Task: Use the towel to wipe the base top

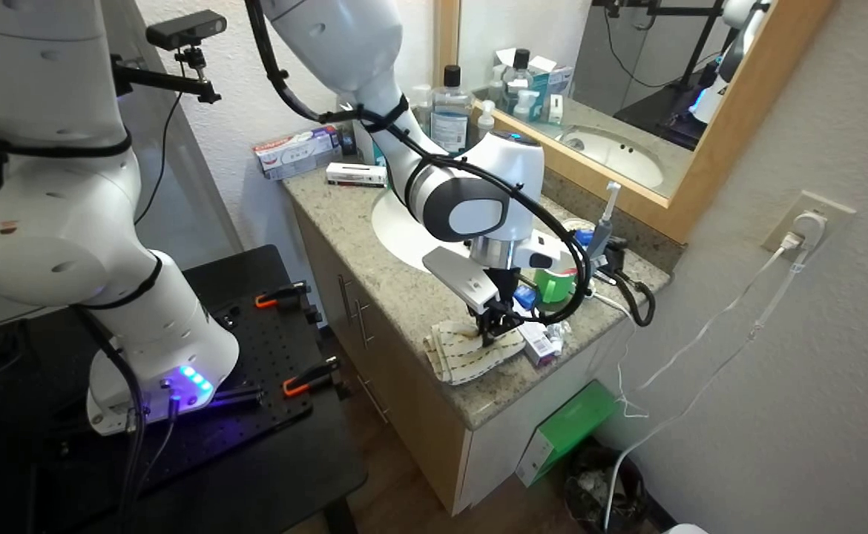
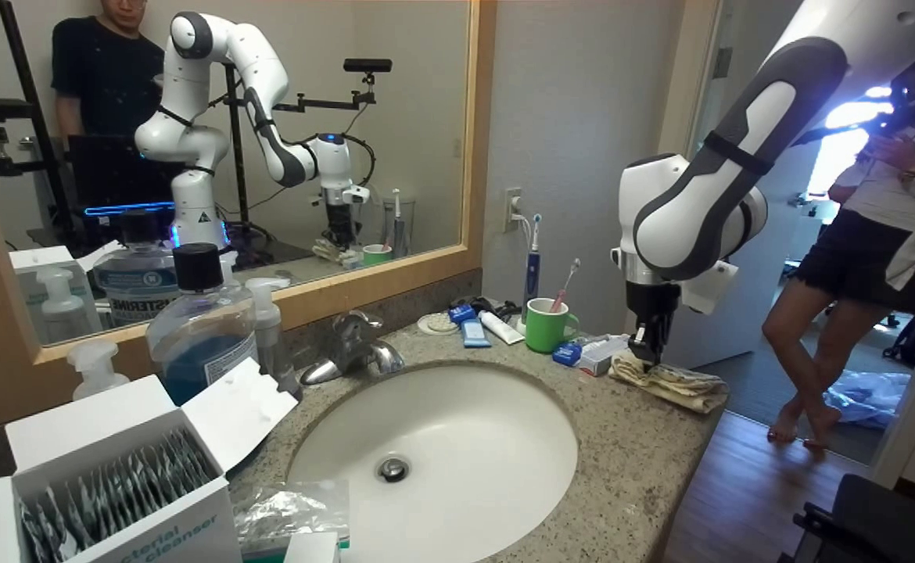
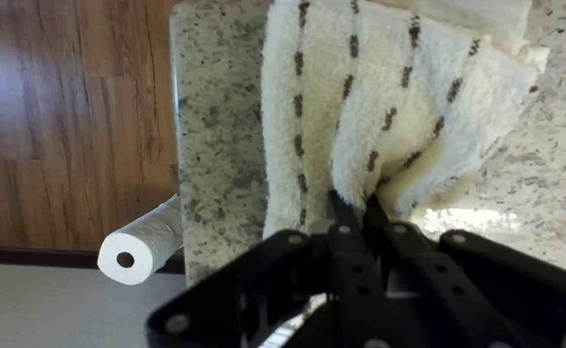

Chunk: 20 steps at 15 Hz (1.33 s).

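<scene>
Around the white oval sink extended the beige speckled countertop, with the mirror behind. On this countertop, beside the sink, lay the cream-coloured towel, folded, with rows of brown dashes. The gripper pointed downward there, and its fingers were clamped on a fold of the towel. A green mug stood on the same side of the sink; an open box stood on the opposite side.
</scene>
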Available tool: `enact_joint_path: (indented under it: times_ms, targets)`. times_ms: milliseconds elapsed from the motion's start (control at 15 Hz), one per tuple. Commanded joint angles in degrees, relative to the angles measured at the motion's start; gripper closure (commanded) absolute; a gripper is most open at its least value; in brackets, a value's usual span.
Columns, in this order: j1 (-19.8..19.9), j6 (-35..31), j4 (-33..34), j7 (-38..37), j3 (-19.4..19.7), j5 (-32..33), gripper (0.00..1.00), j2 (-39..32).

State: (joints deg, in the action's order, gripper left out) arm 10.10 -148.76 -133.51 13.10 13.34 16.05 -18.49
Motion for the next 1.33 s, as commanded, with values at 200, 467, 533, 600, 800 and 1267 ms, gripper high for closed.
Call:
enact_joint_path:
  times_ms: [200, 467, 533, 600, 800, 1267]
  targets:
    - [2.12, 2.73, 4.22, -0.65, 0.1, -1.45, 0.98, -2.83]
    - [3.41, 2.62, 5.1, -0.29, 0.49, -1.44, 0.98, -3.06]
    - [3.64, 2.51, 5.24, -0.38, 0.58, -1.36, 0.98, -3.15]
    - [3.86, 2.53, 5.28, -0.21, 0.54, -1.32, 0.98, -3.13]
    - [3.99, 2.12, 4.94, 0.34, 0.07, -1.13, 0.98, -3.13]
    - [4.39, 3.37, 3.78, 4.44, -2.43, -3.08, 0.98, -2.84]
